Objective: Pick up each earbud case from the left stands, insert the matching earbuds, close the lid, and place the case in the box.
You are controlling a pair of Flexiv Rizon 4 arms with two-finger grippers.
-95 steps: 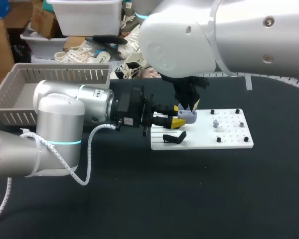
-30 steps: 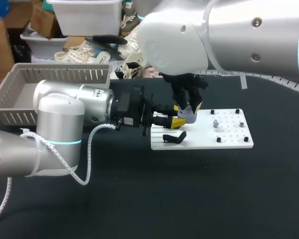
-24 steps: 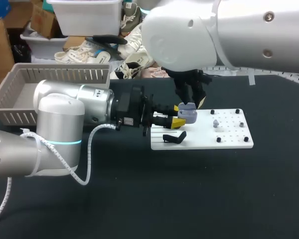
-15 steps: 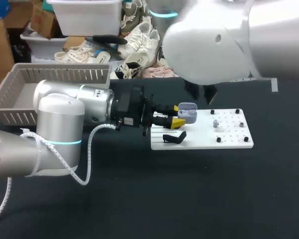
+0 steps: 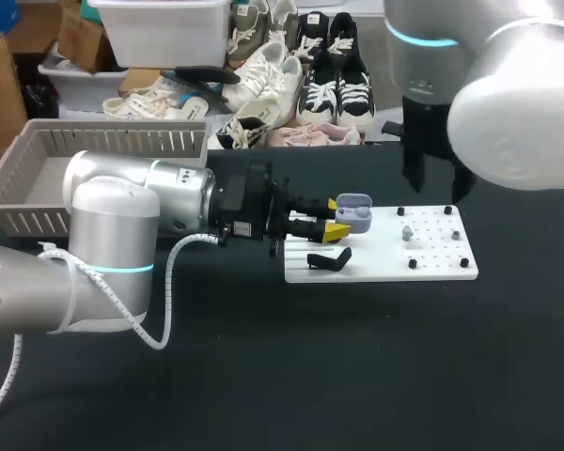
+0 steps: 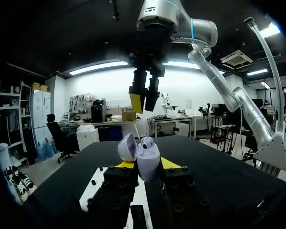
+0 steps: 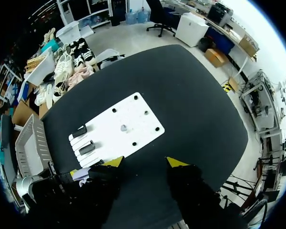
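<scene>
**Item: open earbud case, earbud not yet seated**

Head view: the earbud case (image 5: 354, 213), lid open, was clamped in the left claw (image 5: 336, 217) over the left end of the white board (image 5: 432, 263).

Left wrist view: the right claw (image 6: 144, 101) hung above the case, fingers apart.

Right wrist view: a small grey piece (image 7: 123, 128), probably an earbud, lay mid-board.

Recommended: hold the case level; descend straight, pinch lightly, seat squarely.
</scene>
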